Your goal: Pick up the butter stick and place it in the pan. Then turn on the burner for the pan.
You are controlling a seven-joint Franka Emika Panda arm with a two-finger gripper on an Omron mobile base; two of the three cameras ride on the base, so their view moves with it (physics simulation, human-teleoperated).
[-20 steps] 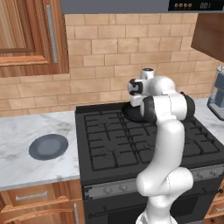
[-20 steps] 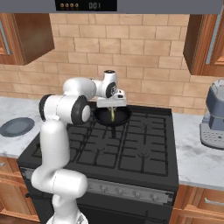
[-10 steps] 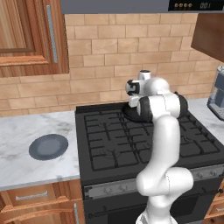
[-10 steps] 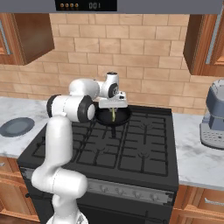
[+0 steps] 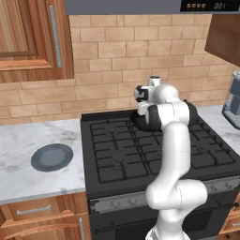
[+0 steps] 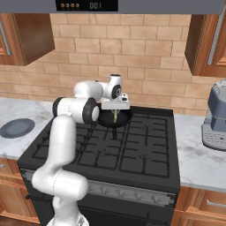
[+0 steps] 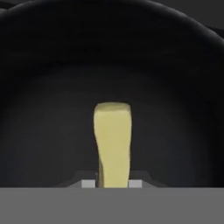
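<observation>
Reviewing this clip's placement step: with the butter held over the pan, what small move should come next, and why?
Probably open the gripper. The butter stick is held roughly level between its fingers, right over the pan interior on the rear burner, so releasing should drop it inside.

My left base view sits behind the arm (image 5: 173,154), which rises at its 5 o'clock, and looks forward and down over the stove (image 5: 112,154) toward the brick wall (image 5: 117,70). My right base view faces the same stove (image 6: 145,154) with the arm at 7 o'clock. Both share the plate (image 5: 52,157) on the counter. My hand view looks very close into the pan (image 7: 52,87), the butter stick (image 7: 113,144) at 6 o'clock
</observation>
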